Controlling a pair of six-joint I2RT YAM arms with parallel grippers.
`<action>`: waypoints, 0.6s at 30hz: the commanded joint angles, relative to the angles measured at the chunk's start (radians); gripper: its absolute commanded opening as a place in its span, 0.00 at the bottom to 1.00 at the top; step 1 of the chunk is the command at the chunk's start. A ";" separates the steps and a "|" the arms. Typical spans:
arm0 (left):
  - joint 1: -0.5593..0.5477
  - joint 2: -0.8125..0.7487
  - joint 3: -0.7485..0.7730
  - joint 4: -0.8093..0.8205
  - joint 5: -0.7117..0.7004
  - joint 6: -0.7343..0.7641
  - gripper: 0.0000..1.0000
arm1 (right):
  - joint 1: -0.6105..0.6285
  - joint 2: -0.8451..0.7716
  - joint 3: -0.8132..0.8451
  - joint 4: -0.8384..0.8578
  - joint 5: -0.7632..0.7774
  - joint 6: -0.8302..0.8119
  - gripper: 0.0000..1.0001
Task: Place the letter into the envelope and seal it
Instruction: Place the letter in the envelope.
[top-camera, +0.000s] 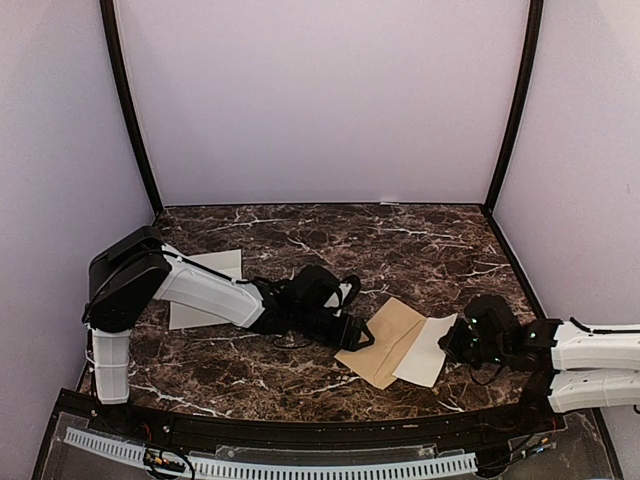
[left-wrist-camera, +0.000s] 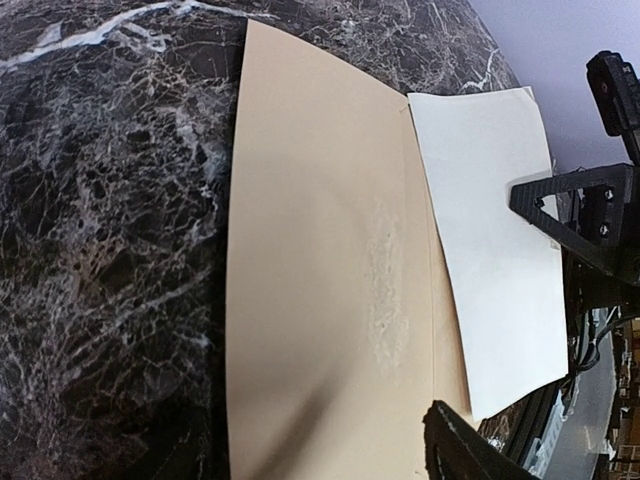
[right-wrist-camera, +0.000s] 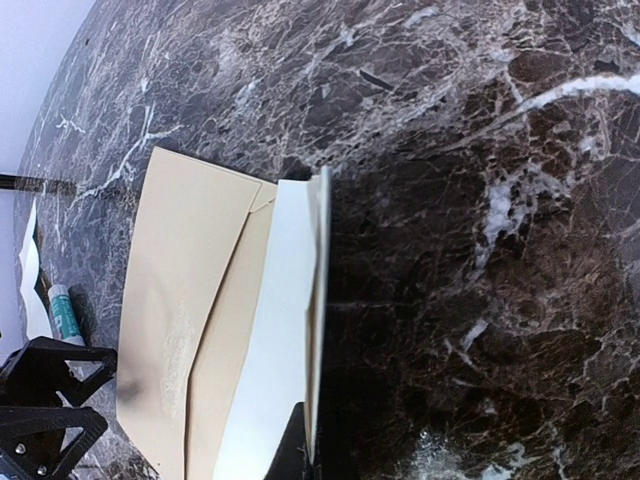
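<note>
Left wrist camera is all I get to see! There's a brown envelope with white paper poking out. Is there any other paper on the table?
Observer: Yes. The top camera shows a spare white sheet lying at the left, partly behind the left arm and well apart from the envelope.
Operator: What's that black thing past the white paper?
Observer: That's the right hand. From above, it sits at the outer edge of the letter.
Operator: Is the paper lying flat there?
Observer: Not quite. In the right wrist camera that edge looks curled up a little off the table.
</note>
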 joint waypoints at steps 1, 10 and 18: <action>-0.001 0.002 -0.009 0.002 0.050 -0.004 0.69 | -0.006 0.009 -0.010 0.079 -0.018 -0.029 0.00; -0.031 -0.070 -0.085 0.025 0.096 -0.056 0.51 | -0.011 0.070 -0.009 0.161 -0.066 -0.079 0.00; -0.070 -0.137 -0.208 0.080 0.122 -0.121 0.50 | -0.015 0.141 0.005 0.230 -0.130 -0.142 0.00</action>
